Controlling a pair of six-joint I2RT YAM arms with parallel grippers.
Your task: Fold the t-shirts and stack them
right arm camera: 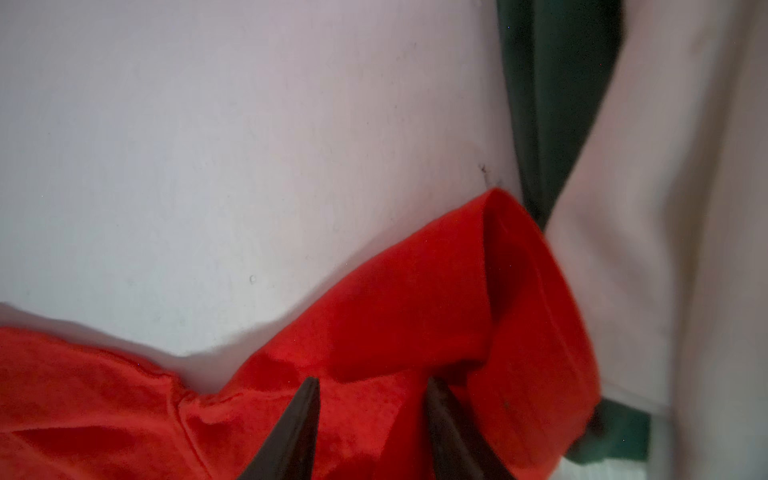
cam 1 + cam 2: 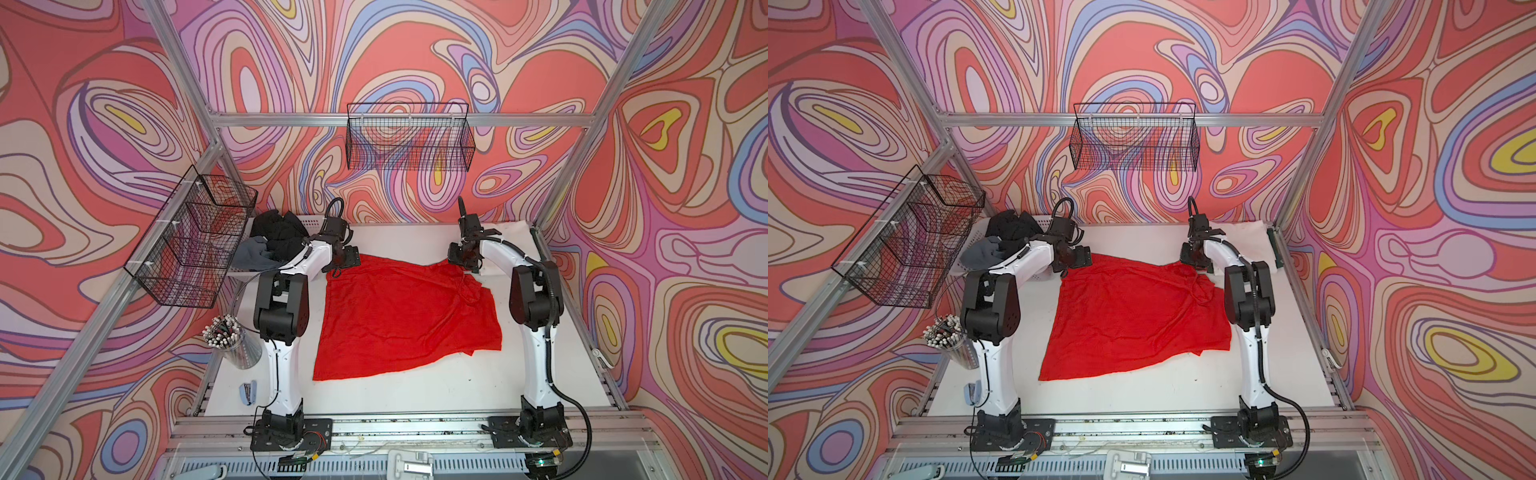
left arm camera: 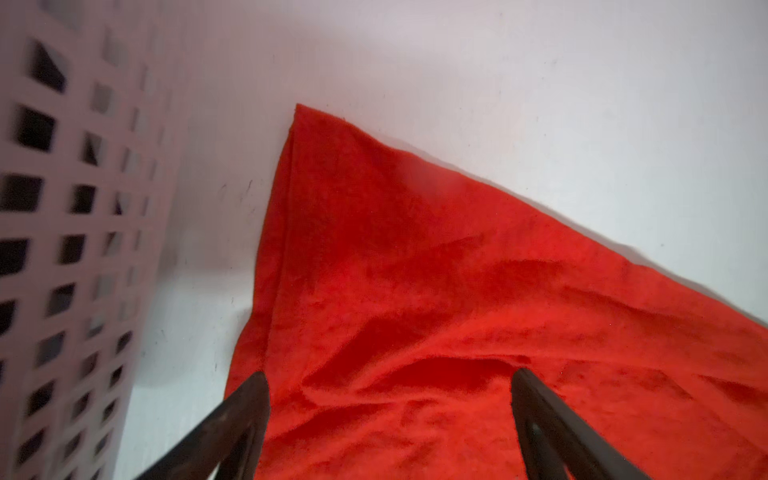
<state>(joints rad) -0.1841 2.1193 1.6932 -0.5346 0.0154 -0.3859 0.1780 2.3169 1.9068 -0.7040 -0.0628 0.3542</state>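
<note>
A large bright red t-shirt (image 2: 407, 320) (image 2: 1133, 316) lies spread and wrinkled on the white table, one sleeve bunched at its right side. My left gripper (image 2: 345, 258) (image 3: 388, 376) hangs open just above the shirt's far left corner (image 3: 316, 137), holding nothing. At the far right corner my right gripper (image 2: 461, 255) (image 1: 374, 382) has its jaws partly apart, with a raised fold of red cloth (image 1: 519, 291) around them. A dark green shirt (image 1: 552, 104) and a white one (image 1: 665, 208) lie just beyond it. Black (image 2: 276, 230) and grey (image 2: 255, 253) shirts fill the basket.
The white perforated basket (image 3: 62, 249) (image 2: 311, 219) stands close beside my left gripper at the back left. Black wire baskets hang on the left frame (image 2: 195, 237) and back wall (image 2: 409, 137). A cup of pens (image 2: 232, 345) and a stapler (image 2: 248, 392) sit front left.
</note>
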